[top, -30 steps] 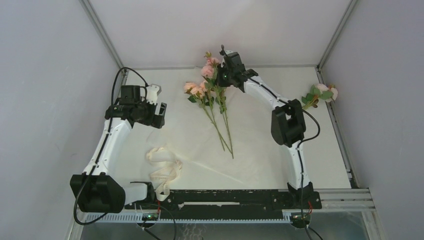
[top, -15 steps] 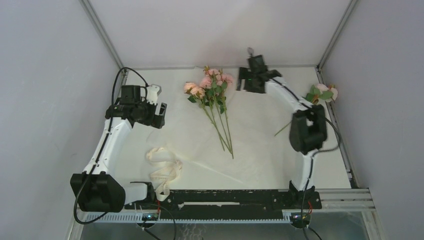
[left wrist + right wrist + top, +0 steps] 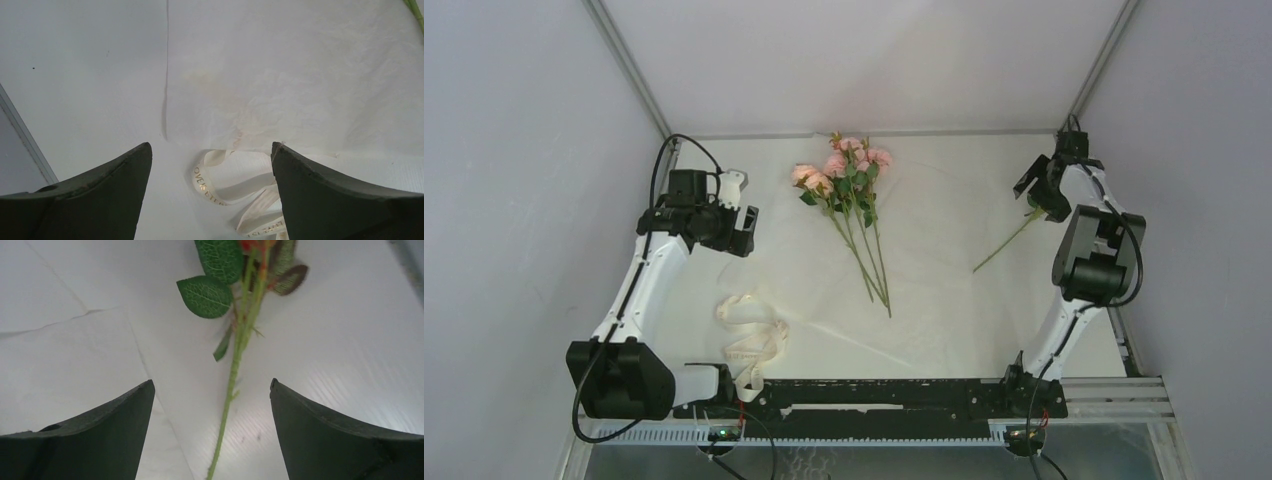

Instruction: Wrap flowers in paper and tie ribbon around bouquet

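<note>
A bunch of pink flowers (image 3: 849, 185) lies on the big off-white paper (image 3: 934, 270), stems pointing toward me. One more flower lies at the far right; its stem (image 3: 1004, 243) shows, its bloom is hidden under my right gripper (image 3: 1039, 195). In the right wrist view that green stem (image 3: 235, 375) and its leaves (image 3: 207, 295) run between the wide-apart fingers of the open right gripper (image 3: 211, 385), untouched. The cream ribbon (image 3: 749, 335) lies looped at the near left. My left gripper (image 3: 744, 225) hovers open above the paper's left edge, with the ribbon (image 3: 220, 185) below it.
The paper's left edge (image 3: 165, 90) ends on the white table top (image 3: 85, 75). Grey walls and metal frame posts (image 3: 1099, 60) close in the cell. A black rail (image 3: 874, 395) with both arm bases runs along the near edge.
My right gripper opened and left a flower with the bunch, then swung right to hover over the lone flower. The left arm has not moved.
</note>
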